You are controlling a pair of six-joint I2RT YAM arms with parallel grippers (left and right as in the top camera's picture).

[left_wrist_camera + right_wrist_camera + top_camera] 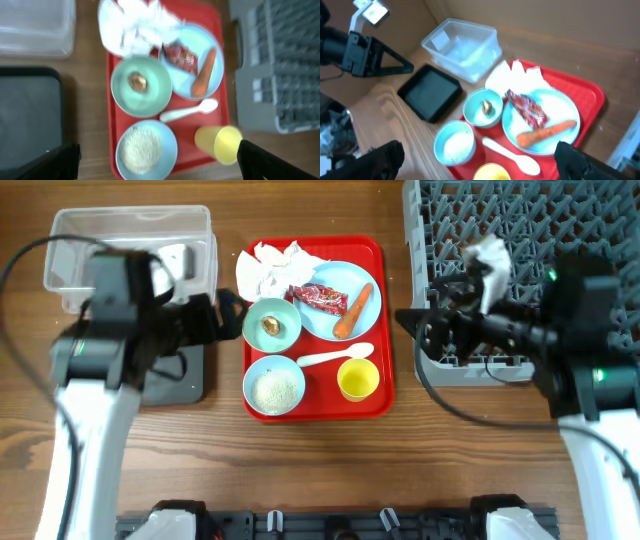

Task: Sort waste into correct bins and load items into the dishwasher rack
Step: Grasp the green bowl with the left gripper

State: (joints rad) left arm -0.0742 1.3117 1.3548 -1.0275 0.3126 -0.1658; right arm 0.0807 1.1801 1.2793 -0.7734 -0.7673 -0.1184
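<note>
The wooden table [300,470] carries a clear tub [130,225] upper left, a black tray [427,92] below it, a red tray [320,402] at centre, and a grey rack [520,220] upper right.

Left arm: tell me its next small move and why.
Probably lower the left gripper onto the crumpled tissue. Its fingers stand open and empty, all waste lies on the red tray, and the tissue sits at the tray's corner nearest that arm and the clear tub.

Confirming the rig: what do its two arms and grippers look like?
Left arm and right arm: white lower links, black joints, thin black cables looping alongside; small green lights on the right. Left gripper and right gripper: black, tapered fingers.
</note>
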